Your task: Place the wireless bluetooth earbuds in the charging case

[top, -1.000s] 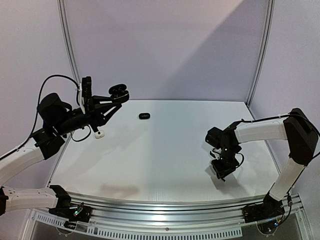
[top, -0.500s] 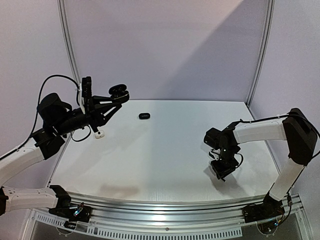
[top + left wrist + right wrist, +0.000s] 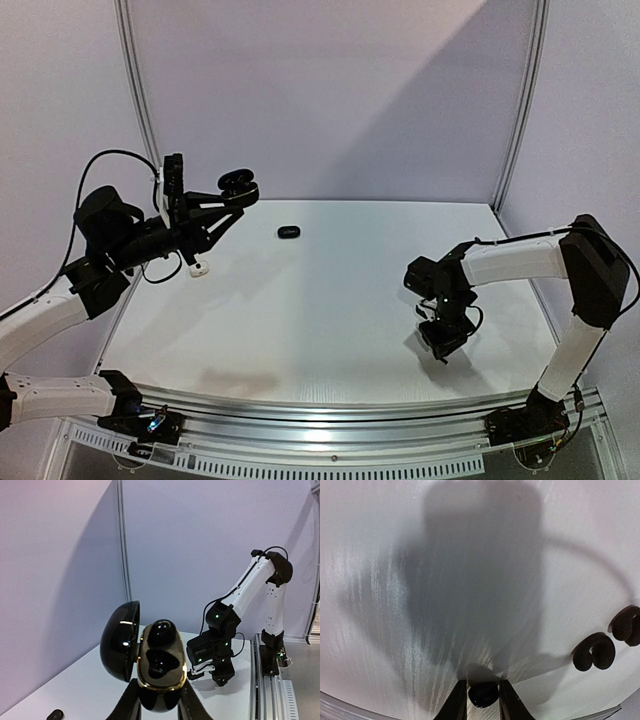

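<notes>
So an earbud (image 3: 483, 694) is pinched between the tips of the right claw (image 3: 482, 685), low over the table (image 3: 300, 300) at about 4 o'clock in the top view. Only a roundish black blob is seen, so which way its stem points can't be told. The case (image 3: 160, 672) is clamped by the left claw (image 3: 159, 686), held up at 10 o'clock, its long axis running 12 to 6 in the wrist view, lid (image 3: 120, 640) swung open toward 9. A small black piece (image 3: 288, 232) is seen lying near 12 o'clock.
</notes>
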Available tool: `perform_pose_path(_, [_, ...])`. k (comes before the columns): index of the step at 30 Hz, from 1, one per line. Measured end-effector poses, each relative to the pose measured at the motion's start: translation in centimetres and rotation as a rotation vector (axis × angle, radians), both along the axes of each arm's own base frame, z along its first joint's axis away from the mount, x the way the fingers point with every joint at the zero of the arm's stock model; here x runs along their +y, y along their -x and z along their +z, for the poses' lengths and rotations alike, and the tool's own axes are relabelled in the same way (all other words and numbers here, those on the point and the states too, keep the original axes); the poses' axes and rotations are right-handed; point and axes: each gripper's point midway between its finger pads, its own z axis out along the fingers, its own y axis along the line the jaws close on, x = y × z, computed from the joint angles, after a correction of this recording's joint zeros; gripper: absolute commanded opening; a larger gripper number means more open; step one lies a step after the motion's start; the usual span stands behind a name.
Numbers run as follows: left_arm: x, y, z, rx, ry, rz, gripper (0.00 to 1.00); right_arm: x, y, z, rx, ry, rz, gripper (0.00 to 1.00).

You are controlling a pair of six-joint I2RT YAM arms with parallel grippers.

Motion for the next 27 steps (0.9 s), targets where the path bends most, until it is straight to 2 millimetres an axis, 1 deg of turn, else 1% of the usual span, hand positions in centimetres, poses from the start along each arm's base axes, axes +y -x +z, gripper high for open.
perform_pose_path(2, [0.0,0.0,0.0,-0.001,-0.001,-0.001,0.0,0.0,0.1,0.0,0.003,0.0,-0.015,0.16])
perform_pose_path(9, [-0.2,-0.1,-0.3,0.007,-0.008,-0.007,0.0,-0.2,0.6,0.0,0.019,0.02,-0.094,0.11])
perform_pose_path(14, [-0.2,-0.1,-0.3,0.007,-0.008,-0.007,0.0,-0.4,0.9,-0.1,0.016,0.034,-0.19,0.06])
perform_pose_path(17, [-0.2,-0.1,-0.3,0.007,-0.008,-0.007,0.0,-0.3,1.0,-0.1,0.007,0.031,-0.251,0.01])
perform_pose_path(22, [-0.2,-0.1,-0.3,0.005,-0.009,-0.007,0.0,-0.2,0.9,0.0,-0.004,0.03,-0.315,0.0])
perform_pose_path(25, [-0.1,-0.1,-0.3,0.004,-0.009,-0.003,0.0,0.0,0.3,0.2,-0.032,0.025,-0.329,0.0])
perform_pose_path(27, [-0.1,-0.3,-0.3,0.005,-0.008,0.005,0.0,0.7,-0.9,0.6,-0.073,0.0,-0.329,0.0])
